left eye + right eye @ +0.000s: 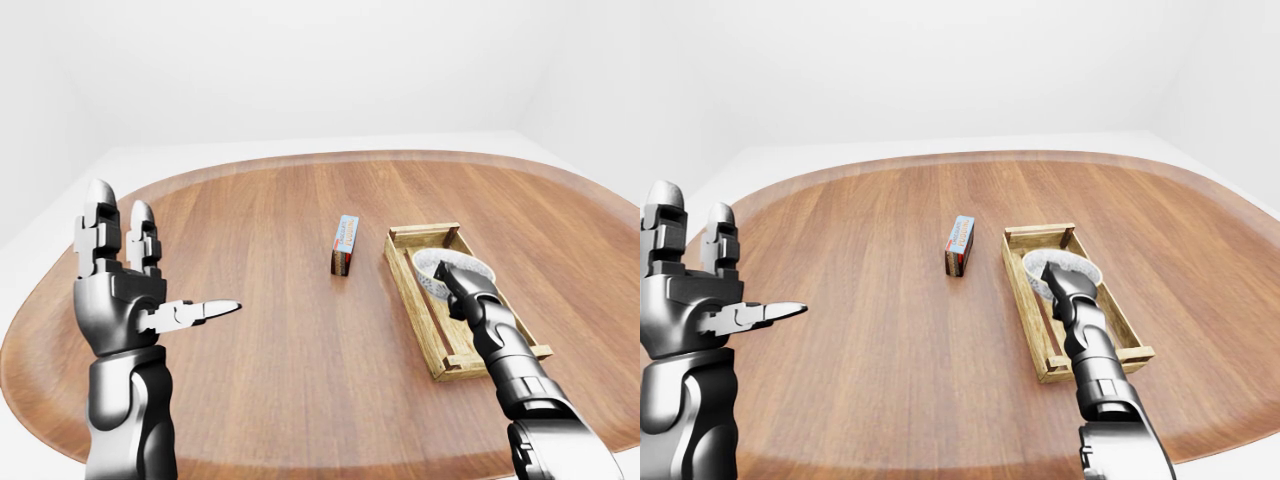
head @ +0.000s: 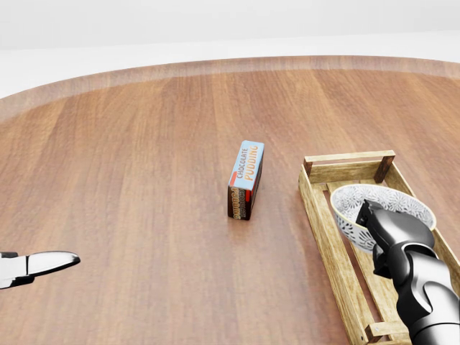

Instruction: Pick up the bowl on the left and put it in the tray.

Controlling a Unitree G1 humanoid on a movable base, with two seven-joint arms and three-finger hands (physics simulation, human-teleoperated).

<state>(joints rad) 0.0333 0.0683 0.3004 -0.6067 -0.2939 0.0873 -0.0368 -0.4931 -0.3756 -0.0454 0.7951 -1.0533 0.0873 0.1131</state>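
A white patterned bowl (image 2: pixel 394 200) is held just above the wooden slatted tray (image 2: pixel 349 166) at the right of the head view, leaning a little towards the tray's left rail. My right hand (image 2: pixel 371 216) reaches in from the bottom right and covers the bowl's near rim, its fingers closed on that rim. My left hand (image 1: pixel 165 255) is raised at the left of the left-eye view, well away from the bowl and tray. Its fingers are spread open, with two pointing up, the thumb pointing right, and nothing in them.
A blue and brown chocolate pudding box (image 2: pixel 246 178) stands on its long edge just left of the tray. The box and tray rest on a large rounded wooden table (image 2: pixel 144 180). White floor and walls surround it.
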